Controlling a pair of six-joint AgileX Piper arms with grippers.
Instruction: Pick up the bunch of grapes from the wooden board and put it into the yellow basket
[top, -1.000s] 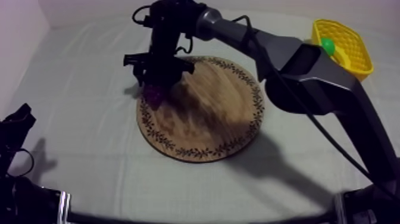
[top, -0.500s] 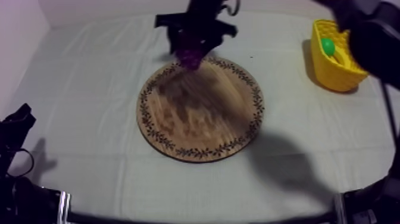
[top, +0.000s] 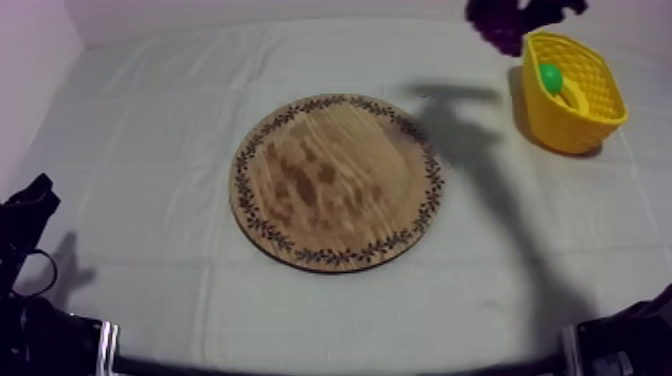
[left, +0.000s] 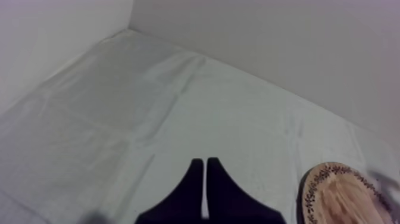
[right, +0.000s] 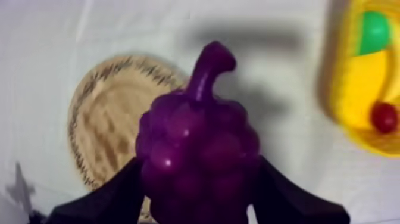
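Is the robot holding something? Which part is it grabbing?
Yes. The right gripper holds the bunch of grapes by the two sides of its body, leaving the stem free. The left gripper holds nothing.

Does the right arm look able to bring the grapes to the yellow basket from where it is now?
Probably yes. The right end effector, shut on the bunch of grapes, hangs near the yellow basket, whose top is open; nothing stands between them.
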